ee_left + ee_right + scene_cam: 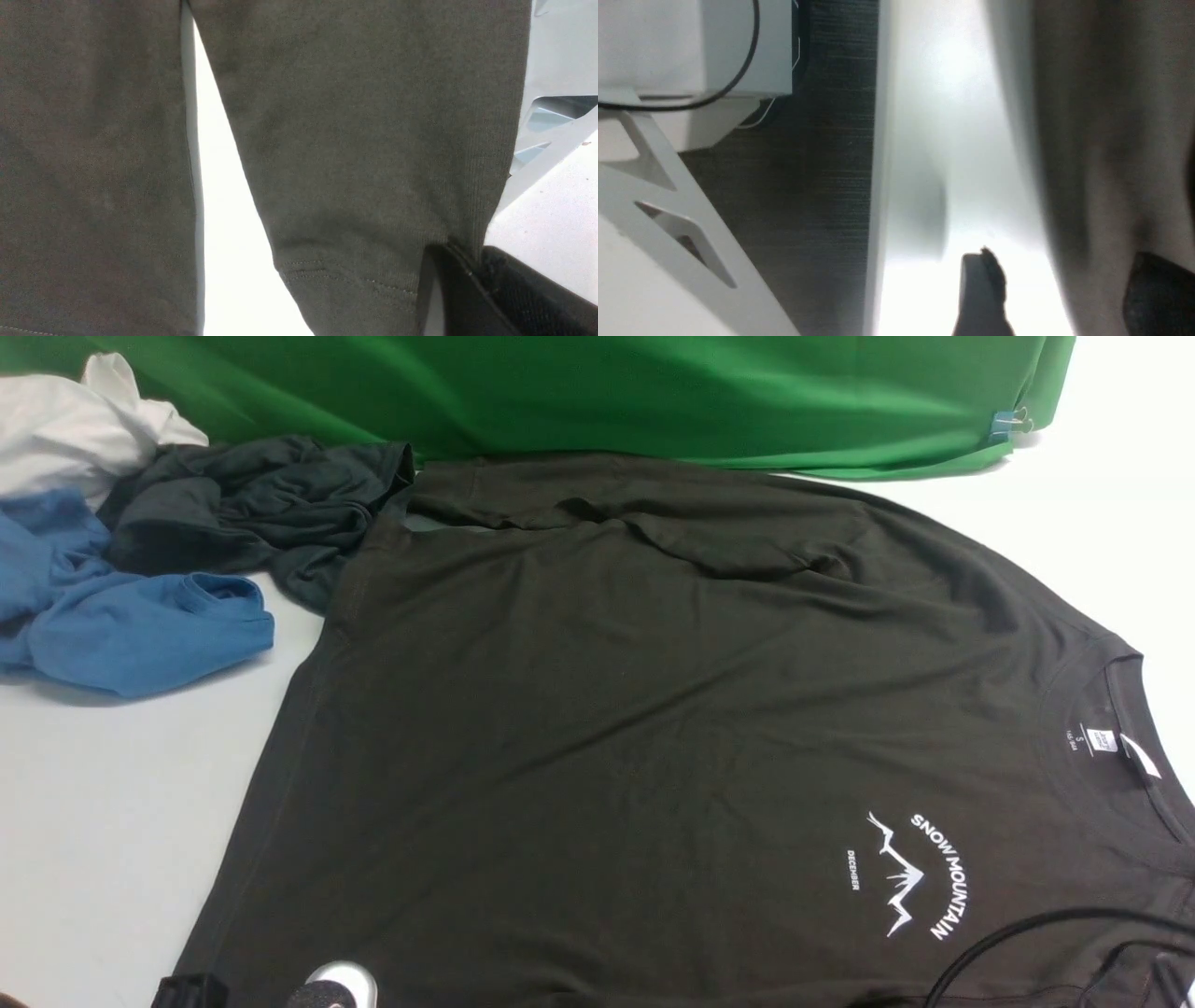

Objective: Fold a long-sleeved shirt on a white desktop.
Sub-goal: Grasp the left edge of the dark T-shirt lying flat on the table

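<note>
The long-sleeved shirt [607,728], dark charcoal with a white mountain print [910,877], lies spread on the white desktop [93,803]. Its collar and neck label [1106,742] point right. In the left wrist view my left gripper [472,266] is shut on the edge of a sleeve [373,163] close to its stitched cuff hem, and the sleeve hangs stretched from the jaws. In the right wrist view my right gripper [1069,289] is open. Blurred shirt cloth [1101,163] lies against one dark finger [1157,294], and the other finger [980,294] stands free over the bright desktop.
A blue garment [121,616], a smaller dark garment [252,504] and a white cloth [75,420] are heaped at the back left. A green backdrop [607,392] hangs behind. The desktop's near edge [878,186] and dark floor [822,186] show beside my right gripper.
</note>
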Controlling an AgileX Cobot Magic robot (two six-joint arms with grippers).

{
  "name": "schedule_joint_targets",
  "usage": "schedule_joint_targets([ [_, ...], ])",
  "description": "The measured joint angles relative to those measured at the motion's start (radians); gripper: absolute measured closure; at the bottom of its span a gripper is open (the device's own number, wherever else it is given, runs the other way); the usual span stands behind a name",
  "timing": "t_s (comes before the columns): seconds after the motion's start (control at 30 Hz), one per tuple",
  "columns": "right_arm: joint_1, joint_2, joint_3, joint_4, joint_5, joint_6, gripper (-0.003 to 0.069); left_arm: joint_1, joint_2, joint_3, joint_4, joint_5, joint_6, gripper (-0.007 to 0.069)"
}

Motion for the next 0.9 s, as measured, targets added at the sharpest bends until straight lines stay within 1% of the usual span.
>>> schedule_joint_targets([
  [0.33,0.000,0.111,0.004,-0.047,-0.033,-0.012,0.0270,0.000,0.000,0.000,0.000,0.000,0.000,0.0596],
  [0.37,0.000,0.123,-0.001,-0.058,-0.031,-0.013,0.0290,0.000,0.000,0.000,0.000,0.000,0.000,0.0596],
  [0.43,0.000,0.129,-0.003,-0.067,-0.031,-0.012,0.0305,0.000,0.000,0.000,0.000,0.000,0.001,0.0596],
  [0.47,0.000,0.134,-0.004,-0.085,-0.033,-0.010,0.0328,0.000,0.000,0.000,-0.001,0.000,0.001,0.0596],
  [0.5,0.000,0.134,-0.004,-0.085,-0.034,-0.009,0.0331,0.000,0.000,0.000,-0.001,0.000,0.001,0.0596],
  [0.6,0.000,0.137,-0.004,-0.102,-0.042,-0.009,0.0395,0.000,-0.001,0.000,-0.001,0.002,-0.008,0.0596],
  [0.67,0.000,0.140,-0.004,-0.106,-0.043,-0.009,0.0464,0.000,-0.003,0.000,-0.001,0.007,-0.014,0.0596],
  [0.7,0.000,0.140,-0.004,-0.108,-0.045,-0.007,0.0522,0.000,-0.007,-0.001,-0.001,0.008,-0.015,0.0596],
  [0.77,0.000,0.140,-0.005,-0.110,-0.048,0.016,0.0601,0.000,-0.025,-0.004,-0.001,0.009,-0.016,0.0596],
  [0.83,0.000,0.141,-0.009,-0.109,-0.045,0.039,0.0624,0.000,-0.047,-0.008,-0.001,0.009,-0.017,0.0596],
  [0.9,0.000,0.144,-0.023,-0.091,-0.011,0.070,0.0629,0.000,-0.077,-0.008,-0.001,0.009,-0.018,0.0596],
])
